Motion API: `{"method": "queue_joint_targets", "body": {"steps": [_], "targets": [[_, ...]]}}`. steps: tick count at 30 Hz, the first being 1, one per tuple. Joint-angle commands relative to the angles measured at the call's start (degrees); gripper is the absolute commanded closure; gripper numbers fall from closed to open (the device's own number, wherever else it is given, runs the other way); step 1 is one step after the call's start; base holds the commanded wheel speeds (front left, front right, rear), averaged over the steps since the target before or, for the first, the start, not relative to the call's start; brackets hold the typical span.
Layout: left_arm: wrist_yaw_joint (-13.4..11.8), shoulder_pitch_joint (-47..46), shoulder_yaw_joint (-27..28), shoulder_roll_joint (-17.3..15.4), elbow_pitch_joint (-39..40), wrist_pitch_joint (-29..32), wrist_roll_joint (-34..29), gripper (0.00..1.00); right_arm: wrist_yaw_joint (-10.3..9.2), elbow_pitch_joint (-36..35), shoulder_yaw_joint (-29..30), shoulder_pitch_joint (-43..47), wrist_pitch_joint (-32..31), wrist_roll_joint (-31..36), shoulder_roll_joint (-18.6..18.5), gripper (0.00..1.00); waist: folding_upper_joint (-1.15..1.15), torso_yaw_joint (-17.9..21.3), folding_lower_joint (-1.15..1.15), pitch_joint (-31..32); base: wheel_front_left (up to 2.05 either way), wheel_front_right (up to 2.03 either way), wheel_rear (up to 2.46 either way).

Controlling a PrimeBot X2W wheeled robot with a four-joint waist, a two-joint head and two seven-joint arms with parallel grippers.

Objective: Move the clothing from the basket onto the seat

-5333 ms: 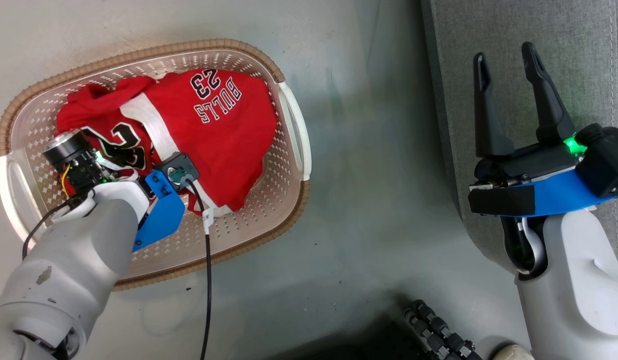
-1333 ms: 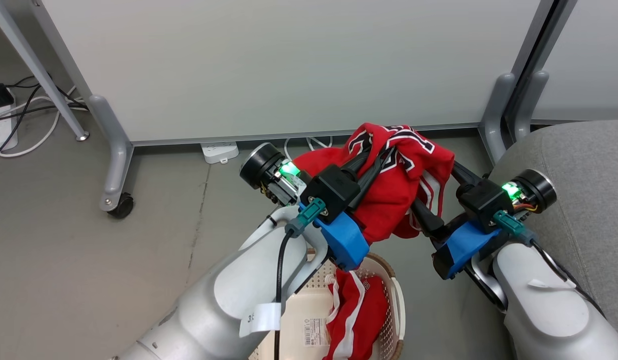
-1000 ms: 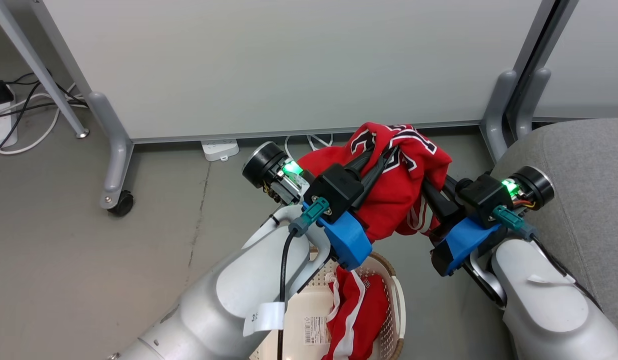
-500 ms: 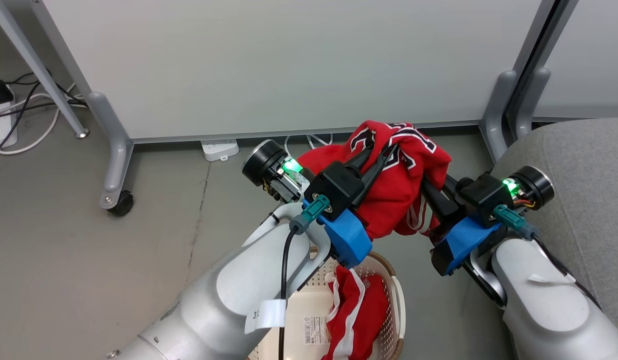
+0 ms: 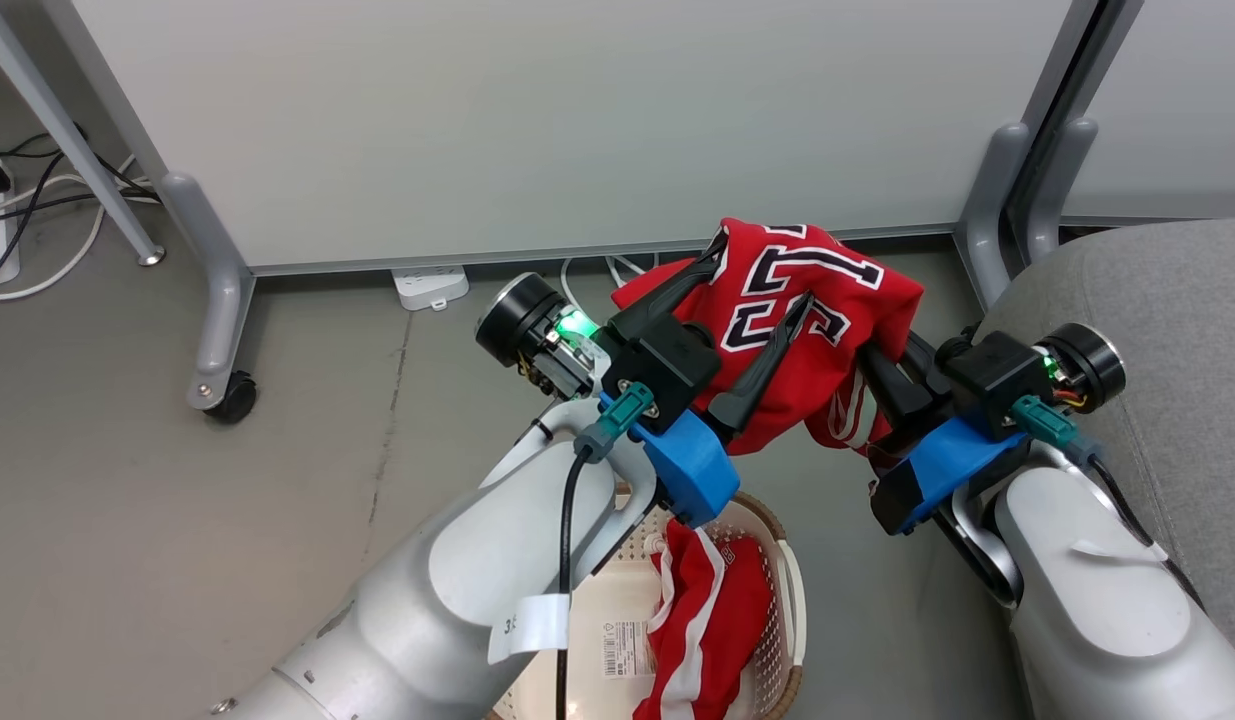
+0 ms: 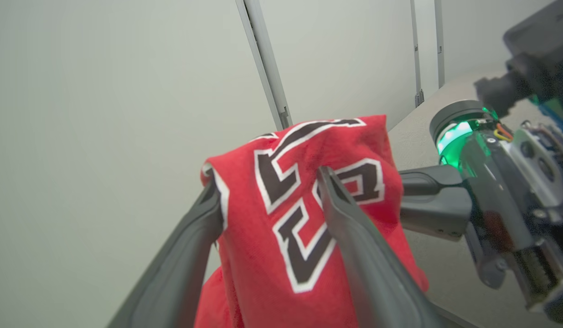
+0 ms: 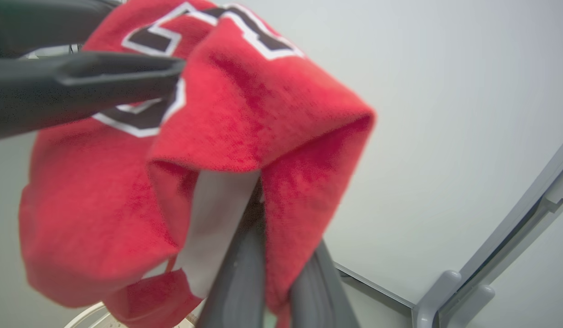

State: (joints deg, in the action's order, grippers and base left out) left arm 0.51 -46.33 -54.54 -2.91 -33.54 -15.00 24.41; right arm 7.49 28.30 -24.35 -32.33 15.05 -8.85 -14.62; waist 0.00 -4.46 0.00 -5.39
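A red garment (image 5: 827, 290) with black-and-white lettering hangs in the air between my two grippers, above the floor. My left gripper (image 5: 757, 275) is open, its two dark fingers spread with the cloth (image 6: 286, 218) lying loosely between them. My right gripper (image 5: 877, 360) is shut on the garment's right side, and the cloth (image 7: 245, 136) drapes over its fingers (image 7: 240, 282). A second red garment with white trim (image 5: 707, 630) lies in the cream basket (image 5: 789, 580) at the bottom of the head view. The grey seat (image 5: 1157, 290) is at the right, just beyond my right wrist.
White partition panels stand behind, on grey feet; one has a caster (image 5: 222, 395), another foot (image 5: 987, 240) sits next to the seat. A white power strip (image 5: 432, 285) and cables (image 5: 17, 200) lie on the grey floor at the left.
My left gripper has opened, its fingers spreading apart from the garment it was shut on. The right gripper has shut on the cloth. The head view shifted slightly.
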Motion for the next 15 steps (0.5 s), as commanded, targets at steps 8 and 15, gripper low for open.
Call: {"method": "queue_joint_targets", "body": {"steps": [8, 15], "targets": [[-0.26, -0.18, 0.78, -0.40, -0.53, -0.21, -1.13, 0.00, 0.01, -2.42, 4.71, 1.21, 0.21, -0.62, 1.08, 1.00, 0.00, 2.67, 0.00, -1.94, 0.00, 0.00, 0.00], [-0.18, 1.02, 1.04, -1.25, -0.78, -0.21, -1.61, 0.00, 0.01, -5.67, 10.08, 2.15, 0.21, -0.57, 1.81, 1.00, 0.00, 7.18, 0.00, -3.99, 0.00, 0.00, 0.00]]}}
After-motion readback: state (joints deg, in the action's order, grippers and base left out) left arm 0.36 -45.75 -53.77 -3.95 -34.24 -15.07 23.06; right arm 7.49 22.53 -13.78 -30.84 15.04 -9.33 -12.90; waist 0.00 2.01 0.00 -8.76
